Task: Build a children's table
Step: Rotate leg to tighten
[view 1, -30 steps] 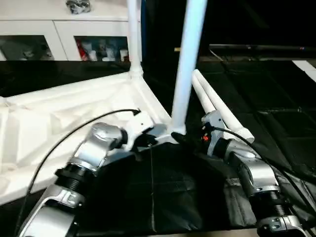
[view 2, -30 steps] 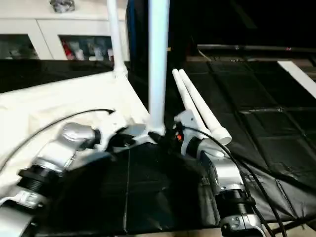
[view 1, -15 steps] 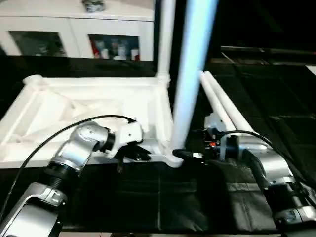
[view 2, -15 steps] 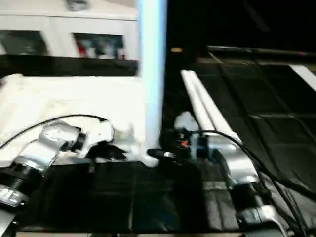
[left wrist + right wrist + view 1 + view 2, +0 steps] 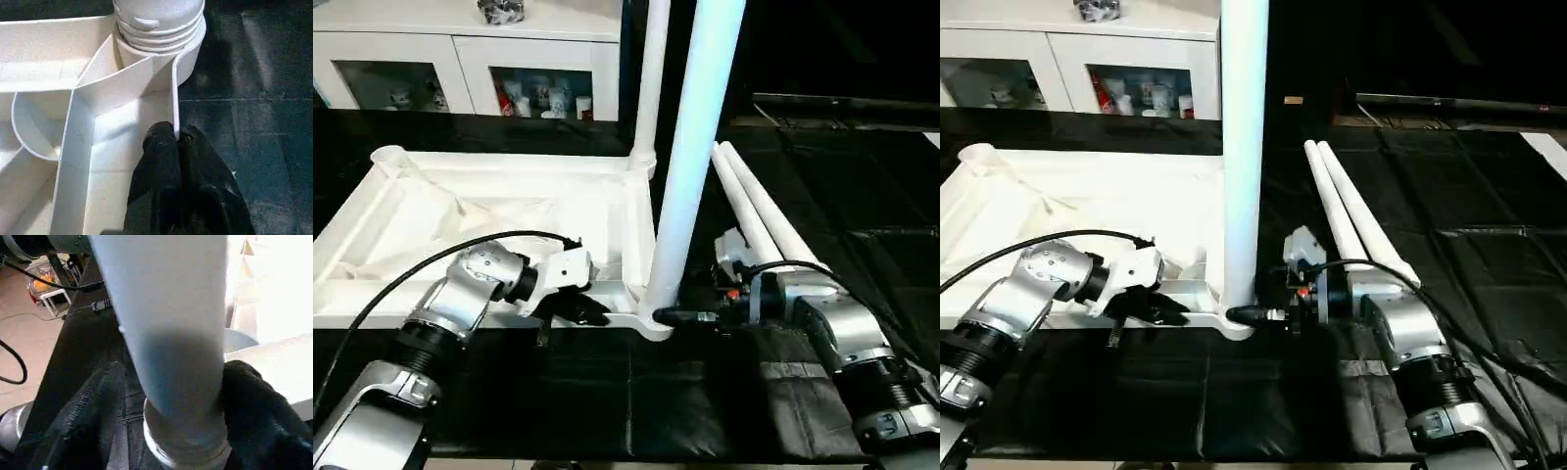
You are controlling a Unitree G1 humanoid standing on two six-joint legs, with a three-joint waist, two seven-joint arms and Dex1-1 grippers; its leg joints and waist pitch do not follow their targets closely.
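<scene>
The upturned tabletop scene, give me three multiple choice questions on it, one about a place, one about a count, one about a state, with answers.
1. Where do the two spare legs lie?
A. on the black mat right of the tabletop
B. inside the tabletop
C. on the cabinet

2. How many legs stand upright in the tabletop's corner sockets?
A. none
B. two
C. four

3. What is the left pincer doing?
A. hanging open over the mat
B. pinching the tabletop's thin edge wall
C. holding a loose leg

Answers: 1 A, both lie side by side on the mat. 2 B, the near leg and the far leg stand. 3 B, the left wrist view shows its fingers closed on the wall.
</scene>
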